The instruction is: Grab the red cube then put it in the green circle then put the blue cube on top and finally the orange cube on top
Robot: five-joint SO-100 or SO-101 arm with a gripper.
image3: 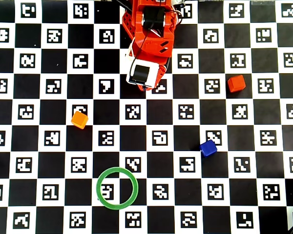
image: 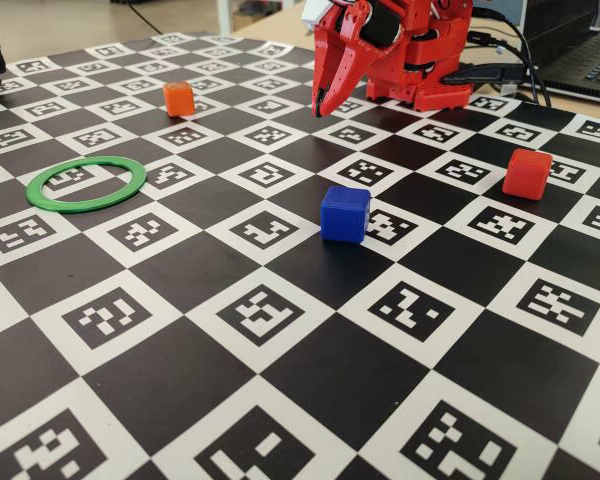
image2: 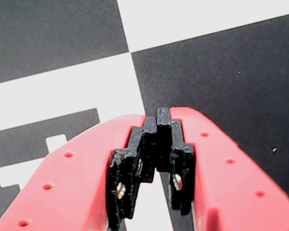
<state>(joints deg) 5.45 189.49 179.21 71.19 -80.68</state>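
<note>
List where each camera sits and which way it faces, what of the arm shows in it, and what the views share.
Fixed view: low at the board's edge opposite the arm, facing the arm's base; shows the shut end effector, blue cube, red cube, orange cube, green circle.
Wrist view: on the arm, looking down past the end effector's closed fingertips at the checkered board.
Overhead view: straight above, arm at top centre.
Shared: fixed and overhead views both show all three cubes and the ring.
</note>
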